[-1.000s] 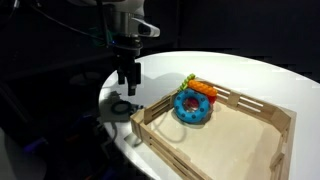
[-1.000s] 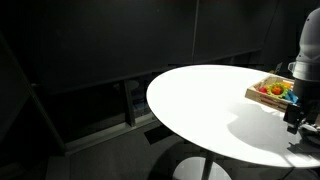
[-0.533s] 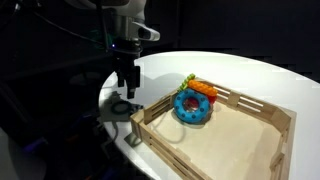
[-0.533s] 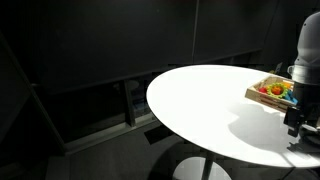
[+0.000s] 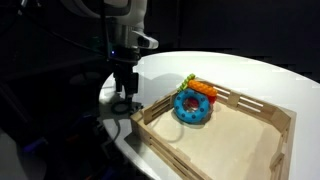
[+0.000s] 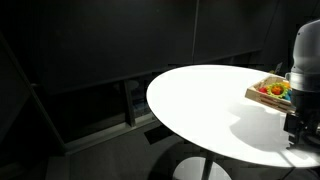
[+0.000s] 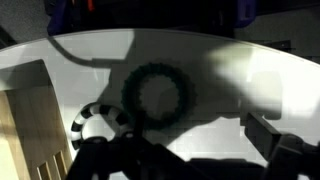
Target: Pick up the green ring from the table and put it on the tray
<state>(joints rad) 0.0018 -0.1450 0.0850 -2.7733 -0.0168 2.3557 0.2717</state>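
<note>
The green ring lies flat on the white table, in the arm's shadow, just outside the tray's near corner. In an exterior view the ring is mostly in view below the fingers. My gripper hangs at a slight tilt, low over the ring, jaws open and empty. In the wrist view the gripper frames the ring's near side, one dark finger at the right. The light-wood tray sits beside it, holding the blue ring-shaped toy.
The tray's slatted rail stands right beside the gripper, and its wood edge shows in the wrist view. The round table's edge is close behind the ring. In an exterior view the gripper is at the table's far right.
My gripper has come down toward the ring and now covers only a little of it in the exterior view. The ring, tray and toy have not moved.
</note>
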